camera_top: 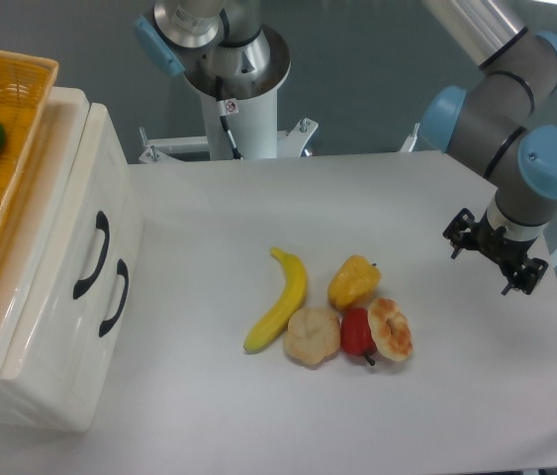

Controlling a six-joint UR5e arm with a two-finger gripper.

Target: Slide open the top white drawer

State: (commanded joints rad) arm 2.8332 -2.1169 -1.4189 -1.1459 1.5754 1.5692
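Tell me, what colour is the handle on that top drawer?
Black, on the cream-white top white drawer; its handle shows clearly in the fixed camera view.

bright, even light from overhead, and the white table is nearly washed out. soft, short shadows sit under the banana and beside the cabinet. there's a glossy sheen on the cabinet top. the picture is sharp in the middle, slightly soft at the edges.

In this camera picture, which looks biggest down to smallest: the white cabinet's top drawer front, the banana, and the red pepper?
1. The top white drawer, by far the largest.
2. The banana.
3. The red pepper, though the bread pieces beside it hide part of it, so it may be somewhat larger than it appears.
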